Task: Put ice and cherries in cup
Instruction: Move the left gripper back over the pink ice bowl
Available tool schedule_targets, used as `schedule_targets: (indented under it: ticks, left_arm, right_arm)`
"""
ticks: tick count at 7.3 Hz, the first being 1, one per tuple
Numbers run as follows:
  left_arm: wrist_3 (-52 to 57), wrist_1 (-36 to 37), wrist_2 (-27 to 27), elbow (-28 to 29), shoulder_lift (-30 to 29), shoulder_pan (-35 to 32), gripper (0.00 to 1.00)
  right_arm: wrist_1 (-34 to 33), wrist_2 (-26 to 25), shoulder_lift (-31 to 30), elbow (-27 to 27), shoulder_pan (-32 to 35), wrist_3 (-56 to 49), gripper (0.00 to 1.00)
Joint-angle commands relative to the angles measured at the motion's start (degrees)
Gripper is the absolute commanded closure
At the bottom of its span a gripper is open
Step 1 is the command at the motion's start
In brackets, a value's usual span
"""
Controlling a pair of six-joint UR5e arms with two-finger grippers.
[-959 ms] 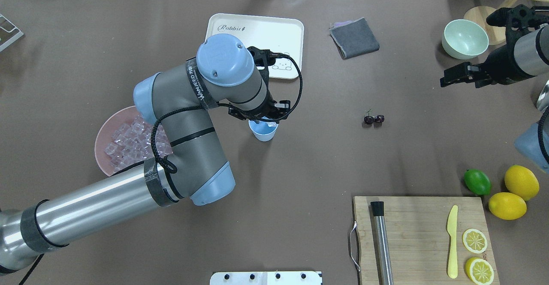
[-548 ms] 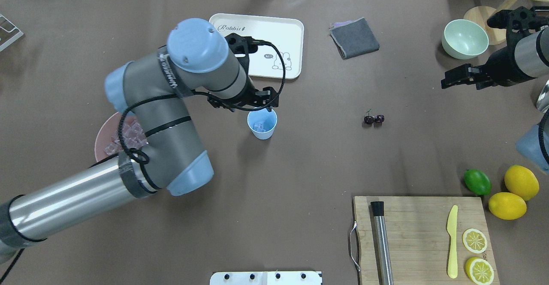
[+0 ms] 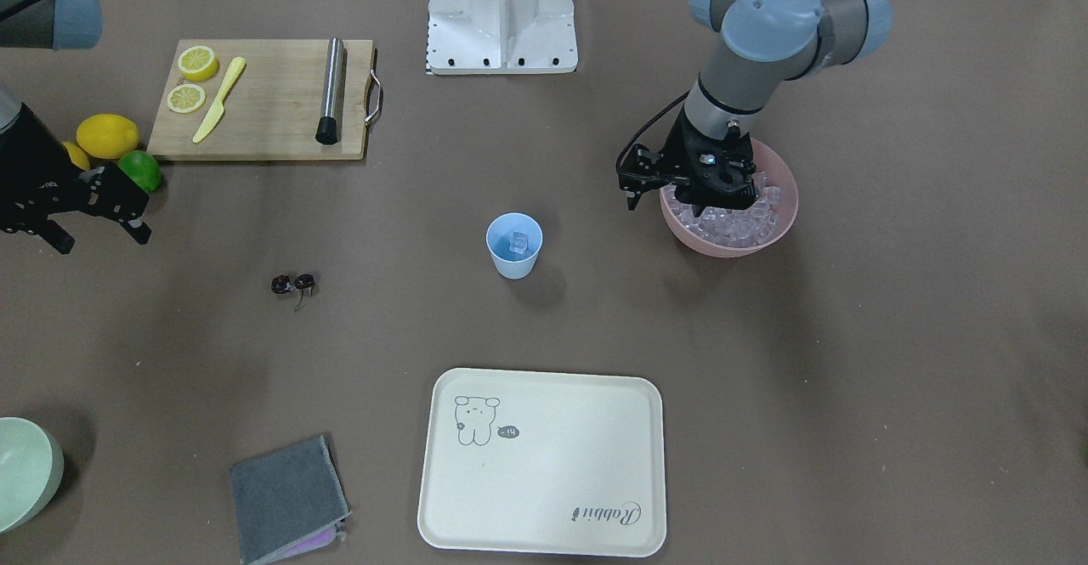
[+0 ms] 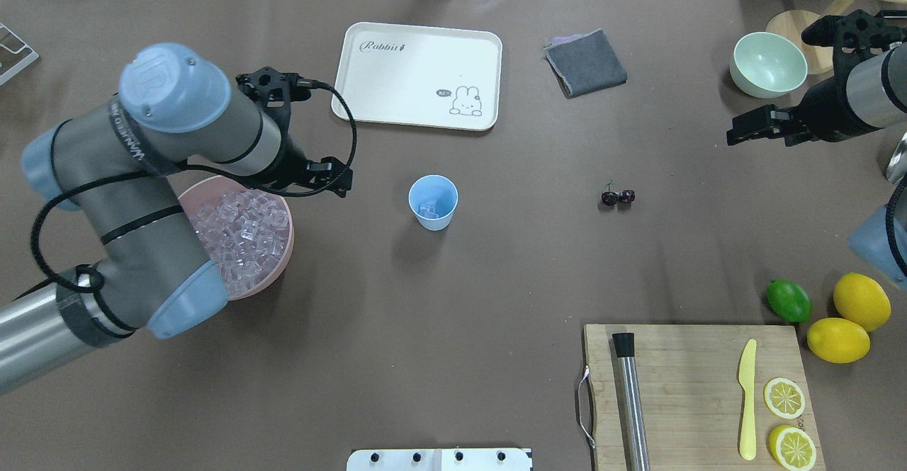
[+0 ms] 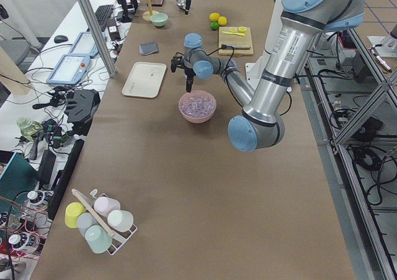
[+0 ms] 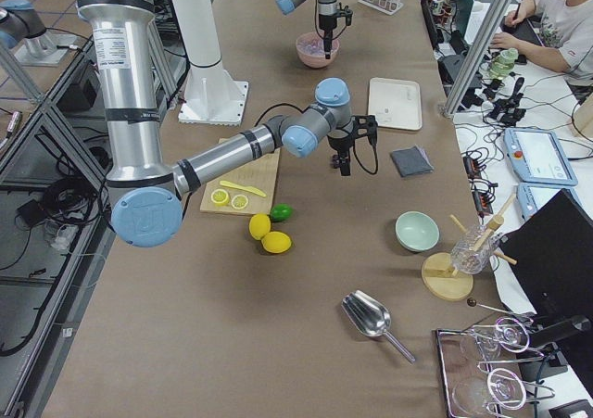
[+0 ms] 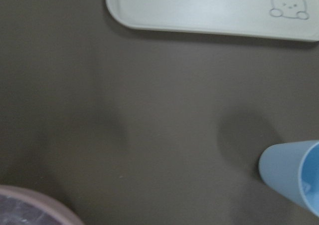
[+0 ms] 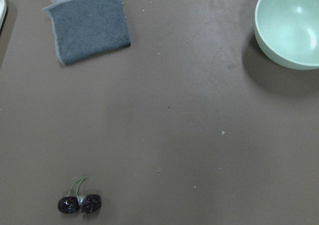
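The front view shows us the left hand (image 3: pixel 712 198) over the ice (image 3: pixel 731 225) in the pink bowl (image 3: pixel 790 208), and the overhead view shows its fingers by the rim. Its grip is open and empty. The cup (image 3: pixel 513 263) holds some ice, and the cherries (image 3: pixel 292 284) lie on the table (image 3: pixel 765 378) between it and the spread, empty right hand (image 3: pixel 96 235).

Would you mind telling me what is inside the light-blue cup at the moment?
The cup holds clear ice at its bottom; how many cubes there are, I cannot tell. The cherries lie outside it, well apart.
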Motion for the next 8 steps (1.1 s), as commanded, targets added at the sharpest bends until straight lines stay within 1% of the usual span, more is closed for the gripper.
schedule_targets:
  ticks: [1,2,4,5,6,8]
  left_arm:
    - [0.66,-1.16,-0.23,-0.10,3.12,0.10,0.03]
    - [3.19,-1.25,-0.49,-0.53,4.79,-0.07,0.03]
    - [3.83,-1.69,-0.23,-0.10,5.51,-0.07,0.03]
    - [3.92,-1.69,-0.23,-0.01,5.59,-0.07,0.11]
    - [3.83,-1.77,-0.14,0.34,5.59,0.02,0.23]
    - [3.83,-2.56,-0.32,0.78,5.68,0.02,0.23]
  right_arm:
    - [0.00,-0.47,0.22,0.00,-0.09,0.00,0.01]
    - [0.00,-0.82,0.22,0.08,-0.09,0.00,0.01]
    - [0.00,-0.82,0.14,0.70,-0.18,0.00,0.01]
    - [0.00,-0.82,0.14,0.88,-0.18,0.09,0.01]
    - [0.00,-0.91,0.05,0.88,-0.18,0.00,0.01]
    - [0.00,-0.91,0.05,1.05,-0.36,0.17,0.01]
